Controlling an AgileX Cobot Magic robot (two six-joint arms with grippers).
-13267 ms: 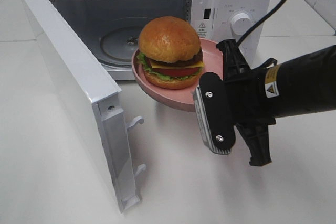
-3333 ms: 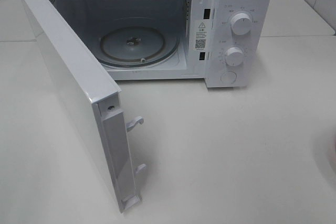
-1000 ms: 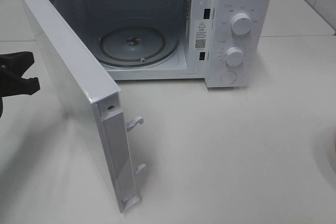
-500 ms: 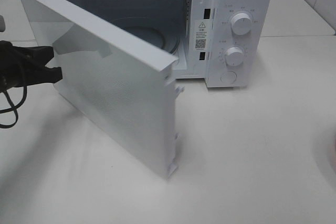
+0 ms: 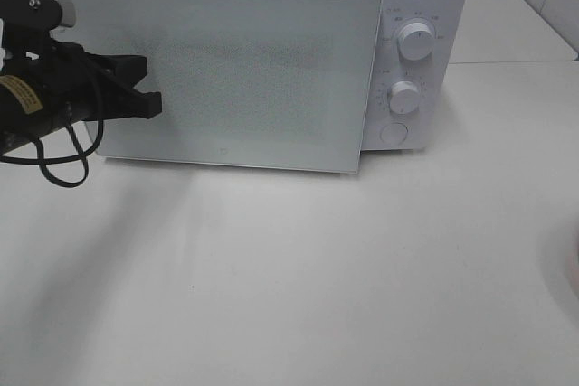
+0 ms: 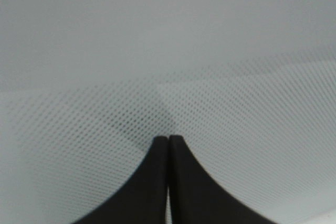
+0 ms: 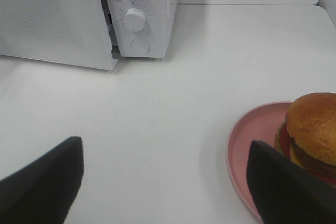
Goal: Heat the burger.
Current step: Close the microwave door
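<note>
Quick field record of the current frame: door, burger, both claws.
door: microwave door nearly shut, small gap on the knob side
burger: burger on pink plate, on the table, outside the microwave
left claw: left claw shut, tips against the door's outer face
right claw: right claw open, empty, above the table beside the plate
knobs: two, untouched

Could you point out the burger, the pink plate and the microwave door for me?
burger [image 7: 313, 123]: right wrist view, on the top bun.
pink plate [image 7: 247, 153]: right wrist view, on its bare rim beside the burger.
microwave door [image 5: 262, 79]: high exterior view, on the middle of the door's front panel.
</note>
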